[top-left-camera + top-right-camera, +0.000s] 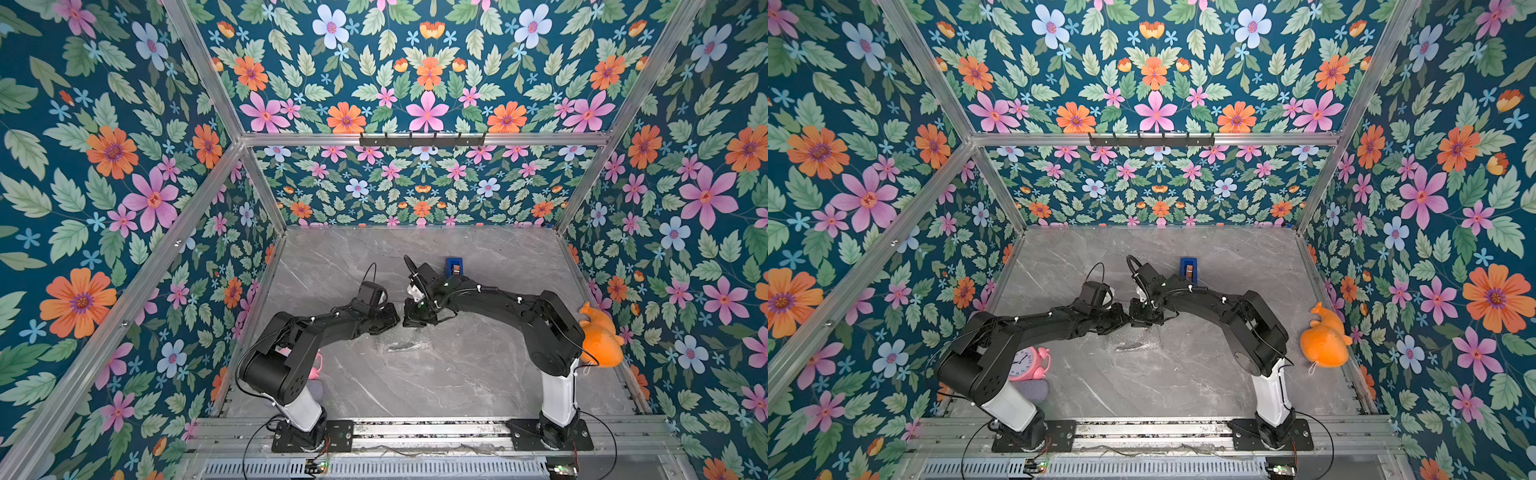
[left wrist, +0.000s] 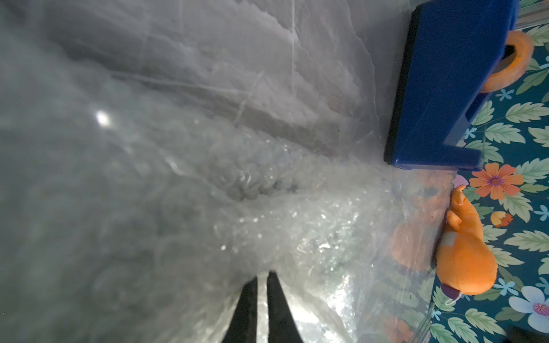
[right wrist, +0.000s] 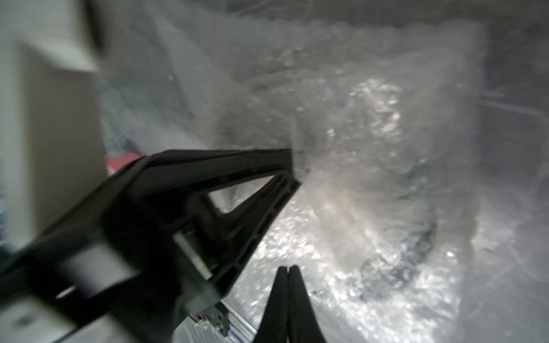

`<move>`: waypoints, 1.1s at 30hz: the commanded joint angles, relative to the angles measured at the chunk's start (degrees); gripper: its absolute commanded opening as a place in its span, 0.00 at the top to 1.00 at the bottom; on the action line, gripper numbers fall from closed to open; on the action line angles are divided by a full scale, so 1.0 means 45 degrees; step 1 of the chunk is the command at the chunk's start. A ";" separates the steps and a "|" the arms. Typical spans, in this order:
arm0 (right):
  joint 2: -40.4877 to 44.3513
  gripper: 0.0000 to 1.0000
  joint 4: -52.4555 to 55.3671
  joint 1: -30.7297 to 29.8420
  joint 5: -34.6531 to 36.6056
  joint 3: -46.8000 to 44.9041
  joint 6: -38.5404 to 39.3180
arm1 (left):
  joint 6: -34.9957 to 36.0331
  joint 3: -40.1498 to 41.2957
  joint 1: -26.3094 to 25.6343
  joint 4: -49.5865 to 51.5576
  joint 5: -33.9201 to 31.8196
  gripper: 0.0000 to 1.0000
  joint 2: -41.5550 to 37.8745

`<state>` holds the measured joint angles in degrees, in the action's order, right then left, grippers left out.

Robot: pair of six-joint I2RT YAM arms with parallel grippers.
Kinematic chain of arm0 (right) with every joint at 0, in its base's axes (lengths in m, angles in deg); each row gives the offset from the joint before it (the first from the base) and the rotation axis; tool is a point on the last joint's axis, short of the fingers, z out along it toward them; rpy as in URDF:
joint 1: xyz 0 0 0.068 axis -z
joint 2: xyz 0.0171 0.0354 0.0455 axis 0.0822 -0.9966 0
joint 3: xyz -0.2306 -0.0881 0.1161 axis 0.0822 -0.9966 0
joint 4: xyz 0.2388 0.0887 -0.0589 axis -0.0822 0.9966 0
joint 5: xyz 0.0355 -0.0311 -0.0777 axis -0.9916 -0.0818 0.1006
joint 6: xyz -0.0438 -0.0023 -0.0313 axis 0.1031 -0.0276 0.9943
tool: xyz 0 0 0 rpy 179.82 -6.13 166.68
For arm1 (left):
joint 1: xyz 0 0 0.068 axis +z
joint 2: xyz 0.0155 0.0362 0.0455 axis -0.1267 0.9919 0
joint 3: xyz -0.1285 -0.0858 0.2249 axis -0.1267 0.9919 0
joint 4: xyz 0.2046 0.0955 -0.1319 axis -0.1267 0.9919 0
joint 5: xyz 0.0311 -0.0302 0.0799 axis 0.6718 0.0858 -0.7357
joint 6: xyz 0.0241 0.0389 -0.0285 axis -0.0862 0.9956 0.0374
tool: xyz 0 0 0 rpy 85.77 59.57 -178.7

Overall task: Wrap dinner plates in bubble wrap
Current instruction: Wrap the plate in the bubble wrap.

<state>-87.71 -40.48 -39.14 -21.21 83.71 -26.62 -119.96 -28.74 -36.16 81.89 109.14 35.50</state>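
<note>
The bubble wrap (image 2: 282, 213) is bunched and raised, and fills most of both wrist views. In both top views it is only a faint shimmer (image 1: 399, 345) on the table below the two grippers. My left gripper (image 2: 263, 274) is shut on a fold of the wrap; a thin strip of film shows between its fingers. It also appears in the right wrist view, its fingertips (image 3: 289, 166) pinching the sheet. My right gripper (image 3: 287, 267) is shut just beside the left one (image 1: 392, 320), fingers pressed together against the wrap. The dinner plate shows only as a dark arc (image 3: 416, 252) under the film.
A blue tape dispenser (image 1: 454, 266) with an orange roll (image 2: 511, 59) stands behind the grippers. An orange plush toy (image 1: 600, 340) lies by the right wall. A pink alarm clock (image 1: 1027, 363) and a grey object (image 1: 1030, 390) sit near the left arm's base.
</note>
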 commanded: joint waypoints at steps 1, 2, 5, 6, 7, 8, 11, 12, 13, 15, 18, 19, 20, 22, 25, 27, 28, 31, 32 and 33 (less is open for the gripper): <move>-0.0414 0.98 -0.0082 0.0142 0.0068 0.0110 -0.0250 | 0.0135 -0.0024 -0.0022 -0.0047 -0.0113 0.88 -0.0072; -0.0581 0.98 -0.0187 0.0239 0.0012 0.0190 -0.0265 | 0.0155 -0.0060 -0.0046 -0.0031 -0.0113 0.89 -0.0065; -0.0891 0.98 0.0020 0.0462 0.0222 0.0576 -0.0161 | 0.0287 -0.0120 -0.0105 0.0048 -0.0219 0.89 -0.0038; -0.0921 0.98 0.0059 0.0612 0.0303 0.0602 -0.0153 | 0.0328 -0.0130 -0.0123 0.0078 -0.0240 0.89 -0.0029; -0.0937 0.98 0.0042 0.0721 0.0368 0.0556 -0.0166 | 0.0383 -0.0119 -0.0141 0.0105 -0.0268 0.89 -0.0029; -0.0993 0.98 -0.0022 0.0852 0.0375 0.0489 -0.0194 | 0.0450 -0.0128 -0.0177 0.0153 -0.0334 0.89 -0.0048; -0.1375 0.99 0.0206 0.1055 0.0380 0.0399 -0.0221 | 0.0616 -0.0111 -0.0297 0.0356 -0.0607 0.88 -0.0227; -0.1472 0.99 0.0281 0.1055 0.0397 0.0360 -0.0216 | 0.0625 -0.0086 -0.0346 0.0399 -0.0675 0.88 -0.0370; -0.1552 0.99 0.0294 0.1058 0.0385 0.0300 -0.0244 | 0.0603 -0.0071 -0.0395 0.0466 -0.0767 0.87 -0.0542; -0.1568 1.00 0.0229 0.1062 0.0385 0.0060 -0.0326 | 0.0508 0.0020 -0.0627 0.0593 -0.1040 0.86 -0.1083; -0.1319 1.00 -0.0146 0.1056 0.0386 -0.0375 -0.0619 | 0.0144 0.0205 -0.1115 0.0621 -0.1366 0.85 -0.1747; -0.1252 1.00 -0.0189 0.1062 0.0387 -0.0428 -0.0662 | 0.0067 0.0257 -0.1223 0.0580 -0.1398 0.84 -0.1802; -0.1183 1.00 -0.0176 0.1069 0.0430 -0.0436 -0.0679 | 0.0033 0.0279 -0.1347 0.0517 -0.1422 0.84 -0.1760; -0.1132 1.00 -0.0100 0.1090 0.0509 -0.0452 -0.0742 | -0.0035 0.0355 -0.1374 0.0508 -0.1419 0.86 -0.1434; -0.1080 1.00 -0.0077 0.1119 0.0509 -0.0491 -0.0811 | -0.0123 0.0531 -0.1374 0.0345 -0.1196 0.90 -0.0995; -0.0970 1.00 -0.0095 0.1143 0.0504 -0.0509 -0.0821 | -0.0124 0.0678 -0.1374 0.0492 -0.1265 0.92 -0.0872; -0.0900 1.00 -0.0096 0.1133 0.0505 -0.0503 -0.0821 | -0.0124 0.0774 -0.1360 0.0484 -0.1268 0.93 -0.0887; -0.0658 0.99 -0.0150 0.1151 0.0384 -0.0409 -0.0846 | -0.0097 0.0944 -0.1374 0.0362 -0.1302 0.93 -0.0875; -0.0549 0.98 -0.0145 0.1152 0.0311 -0.0258 -0.0762 | -0.0046 0.0917 -0.1374 0.0381 -0.1304 0.93 -0.0785; -0.0365 0.95 0.0023 0.1152 0.0313 -0.0111 -0.0602 | 0.0016 0.0896 -0.1374 0.0352 -0.1303 0.94 -0.0660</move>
<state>-90.92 -43.00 -34.07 -21.01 82.12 -29.72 -120.59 -24.74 -42.28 82.85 103.61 31.72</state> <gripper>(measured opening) 0.051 0.067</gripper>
